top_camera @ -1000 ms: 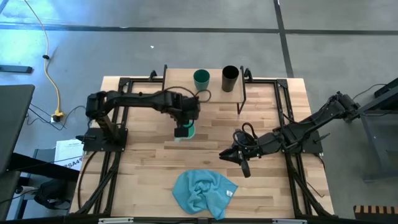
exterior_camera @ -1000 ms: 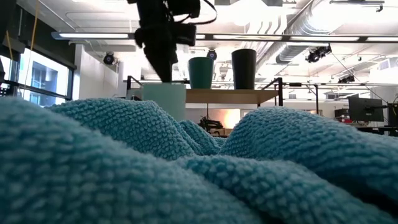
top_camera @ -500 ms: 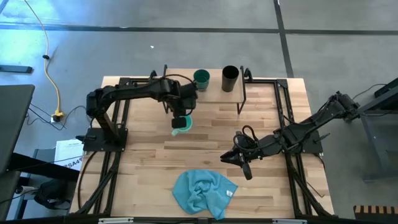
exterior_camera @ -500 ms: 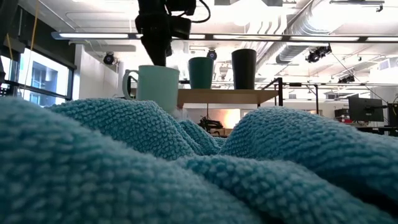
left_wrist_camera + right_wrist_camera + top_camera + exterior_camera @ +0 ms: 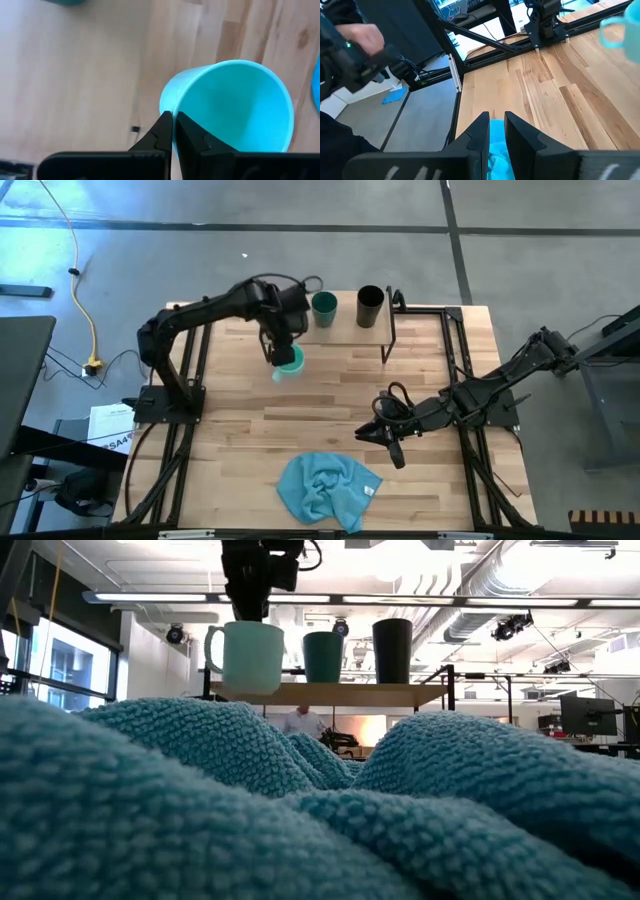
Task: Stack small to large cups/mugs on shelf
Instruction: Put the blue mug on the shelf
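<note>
My left gripper (image 5: pixel 281 348) is shut on a light turquoise handled mug (image 5: pixel 252 657), which hangs in the air just before the near left part of the shelf (image 5: pixel 345 330). The shelf (image 5: pixel 360 693) is a light-wood board on black legs. A short dark teal cup (image 5: pixel 323 307) and a tall black cup (image 5: pixel 370 306) stand on it side by side. My right gripper (image 5: pixel 360 432) waits above the table's right middle, pointing toward the table's left edge. Its fingers stand a little open (image 5: pixel 497 122), with nothing between them. My left gripper pinches the mug's wall at the rim (image 5: pixel 173 102), one finger (image 5: pixel 192 136) inside the mug and one (image 5: pixel 161 134) outside. The fingers come from above, pointing down. The mug hangs upright below them, clear of the table, its handle (image 5: pixel 212 645) toward the table's left.
A crumpled blue cloth (image 5: pixel 325 485) lies at the table's near middle and fills the low view's foreground (image 5: pixel 300 820). Black frame rails (image 5: pixel 180 430) run along both table sides. Bare wood (image 5: pixel 300 415) lies between the cloth and the shelf.
My left gripper, still shut on the mug, has risen and gone toward the table's far edge and a little left, up to the shelf. The mug has come up from low over the table's middle to the height of the shelf board and has stayed upright.
</note>
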### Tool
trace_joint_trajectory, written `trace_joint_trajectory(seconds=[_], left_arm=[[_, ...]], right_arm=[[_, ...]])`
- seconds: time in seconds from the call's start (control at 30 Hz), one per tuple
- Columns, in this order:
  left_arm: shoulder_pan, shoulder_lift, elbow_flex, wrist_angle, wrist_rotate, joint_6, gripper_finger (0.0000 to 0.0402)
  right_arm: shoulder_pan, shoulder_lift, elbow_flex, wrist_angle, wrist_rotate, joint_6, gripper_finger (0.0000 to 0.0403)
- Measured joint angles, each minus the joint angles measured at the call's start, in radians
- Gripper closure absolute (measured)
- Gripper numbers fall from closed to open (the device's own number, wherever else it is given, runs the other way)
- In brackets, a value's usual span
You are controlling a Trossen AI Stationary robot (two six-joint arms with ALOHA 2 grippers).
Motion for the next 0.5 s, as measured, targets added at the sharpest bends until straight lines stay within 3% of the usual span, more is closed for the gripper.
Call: trace_joint_trajectory(seconds=[0.27,0.5], left_arm=[[0.104,-0.001,0.101,-0.011,0.001,0.056,0.0401],[0.191,-0.002,0.117,-0.008,-0.002,0.075,0.0401]], right_arm=[[0.000,0.000,0.000,0.000,0.000,0.014,0.0353],[0.000,0.000,0.000,0.001,0.000,0.027,0.0353]])
